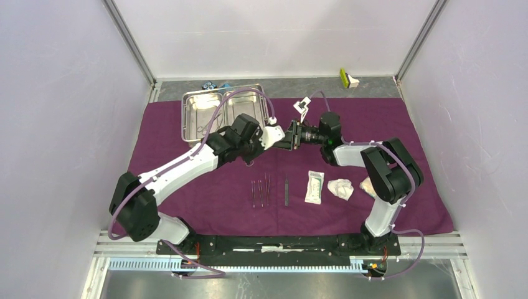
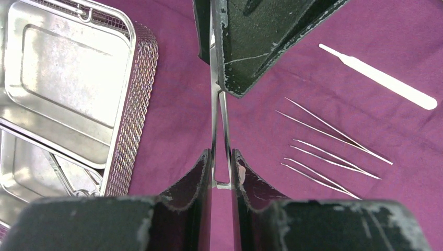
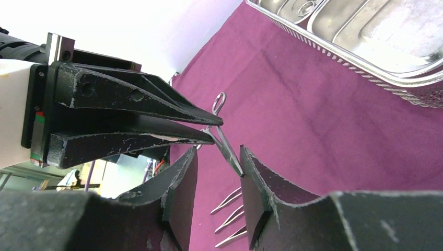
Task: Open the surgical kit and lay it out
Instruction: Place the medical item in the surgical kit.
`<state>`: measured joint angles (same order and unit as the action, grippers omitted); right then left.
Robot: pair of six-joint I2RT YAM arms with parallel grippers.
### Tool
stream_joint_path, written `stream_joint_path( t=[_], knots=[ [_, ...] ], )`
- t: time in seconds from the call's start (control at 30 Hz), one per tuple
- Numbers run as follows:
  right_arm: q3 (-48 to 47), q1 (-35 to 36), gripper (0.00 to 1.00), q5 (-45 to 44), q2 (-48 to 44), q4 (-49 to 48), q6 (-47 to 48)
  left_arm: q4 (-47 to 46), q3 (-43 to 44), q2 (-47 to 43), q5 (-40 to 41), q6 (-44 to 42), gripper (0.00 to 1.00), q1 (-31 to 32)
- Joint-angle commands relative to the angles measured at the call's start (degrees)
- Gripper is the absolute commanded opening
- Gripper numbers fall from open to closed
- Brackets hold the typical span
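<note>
The left gripper (image 2: pixel 222 170) is clamped on the slim metal forceps (image 3: pixel 225 145) near their ring handle and holds them above the middle of the purple cloth wrap (image 1: pixel 386 118). The right gripper (image 3: pixel 218 156) faces it from 3 o'clock, its fingers apart on either side of the forceps tip. The steel tray (image 1: pixel 184 121) lies at 11 o'clock from the two grippers. The tweezers (image 1: pixel 259 190) lie at 6 o'clock. At 5 o'clock are the white sealed packet (image 1: pixel 315 187), its print too small to read, and the gauze wads (image 1: pixel 340 188).
</note>
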<state>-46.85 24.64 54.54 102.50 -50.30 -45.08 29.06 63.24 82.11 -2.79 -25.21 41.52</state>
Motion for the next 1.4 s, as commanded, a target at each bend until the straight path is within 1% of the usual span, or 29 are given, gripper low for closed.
stream_joint_path(
  t=[0.0,0.33,0.5,0.67,0.87,1.17,1.37],
  knots=[
    [0.3,0.2,0.41,1.7,1.1,-5.8,-2.3,-2.9,-0.7,-0.4,1.9,-3.2,0.02,0.7],
    [-0.5,0.2,0.36,1.7,2.6,-6.3,-3.5,-3.2,-1.2,-0.7,2.5,-3.7,0.02,1.3],
    [-1.0,0.2,0.30,1.6,3.3,-6.0,-3.5,-3.2,-1.2,-0.7,2.6,-4.1,0.02,1.5],
    [-1.4,0.2,0.19,1.6,3.7,-5.5,-3.6,-3.1,-1.2,-0.6,2.6,-4.4,0.02,1.8],
    [-1.5,0.1,0.01,1.3,4.3,-5.4,-3.8,-3.1,-1.4,-0.5,2.6,-4.8,0.02,2.3],
    [-1.1,0.2,0.00,1.5,4.4,-7.2,-4.2,-3.0,-1.7,-0.2,2.5,-4.7,0.03,2.3],
    [-0.1,0.1,0.00,1.9,4.3,-8.8,-4.0,-2.5,-1.5,-0.3,1.5,-4.1,0.09,2.3]
  ],
)
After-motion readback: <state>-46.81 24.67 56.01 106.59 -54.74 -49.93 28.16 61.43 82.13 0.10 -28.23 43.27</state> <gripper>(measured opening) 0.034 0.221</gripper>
